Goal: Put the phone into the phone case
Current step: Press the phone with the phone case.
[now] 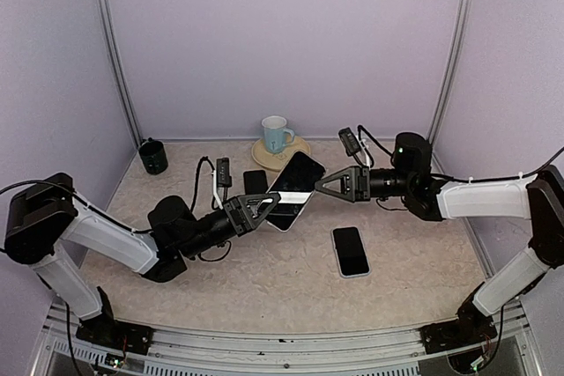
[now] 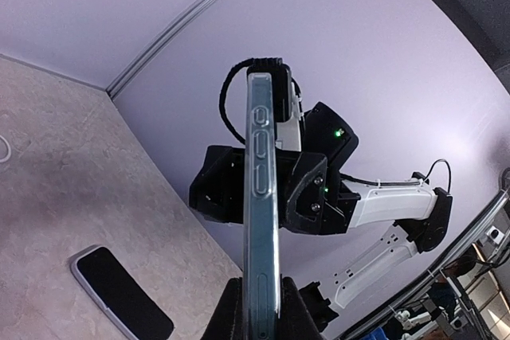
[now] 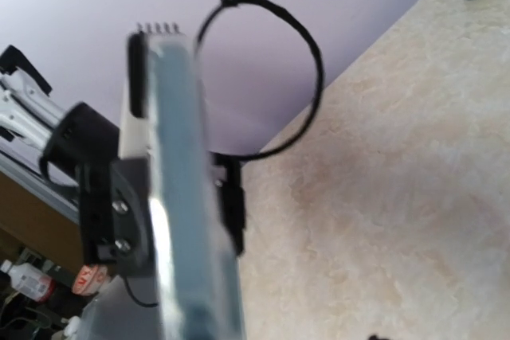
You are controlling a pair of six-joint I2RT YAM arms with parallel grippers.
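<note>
Left end effector (image 1: 271, 203) is pinching the lower end of the phone (image 1: 295, 180), fingers pressed tight against both faces. It is holding the phone tilted in the air above the surface (image 1: 264, 279), just on the near side of the blue mug (image 1: 275, 134). Right end effector (image 1: 322, 184) is straddling the phone's upper end; whether it is gripping cannot be told. A second phone (image 1: 351, 251) is lying flat, nearer than the mug and to its right.

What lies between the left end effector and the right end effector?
Only the raised phone: the left end effector clamps its lower end, the right end effector meets its other edge. The top view shows it.
</note>
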